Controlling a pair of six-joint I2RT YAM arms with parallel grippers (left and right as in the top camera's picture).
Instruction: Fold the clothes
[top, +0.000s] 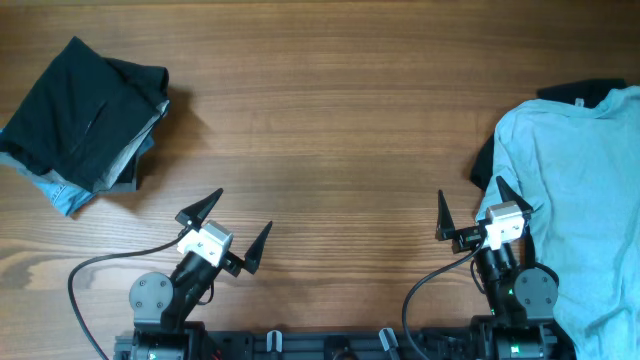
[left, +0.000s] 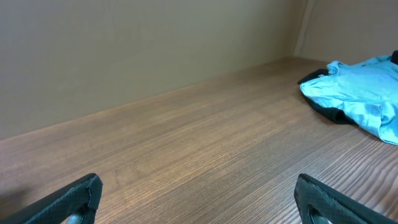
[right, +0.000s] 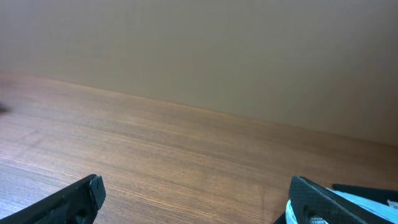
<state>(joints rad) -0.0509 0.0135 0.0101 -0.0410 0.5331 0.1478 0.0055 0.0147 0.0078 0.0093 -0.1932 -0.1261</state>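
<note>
A pale light-blue T-shirt (top: 580, 190) lies crumpled at the table's right edge, over a dark garment (top: 484, 160) that peeks out at its left and top. It also shows far right in the left wrist view (left: 360, 93). A folded stack of black and grey garments with blue denim beneath (top: 85, 120) sits at the far left. My left gripper (top: 232, 224) is open and empty near the front edge. My right gripper (top: 470, 208) is open and empty, its right finger next to the T-shirt's left edge.
The wooden table (top: 330, 130) spans the view between the two piles. A plain beige wall (right: 199, 50) stands behind the table. Arm bases and cables (top: 100, 270) sit along the front edge.
</note>
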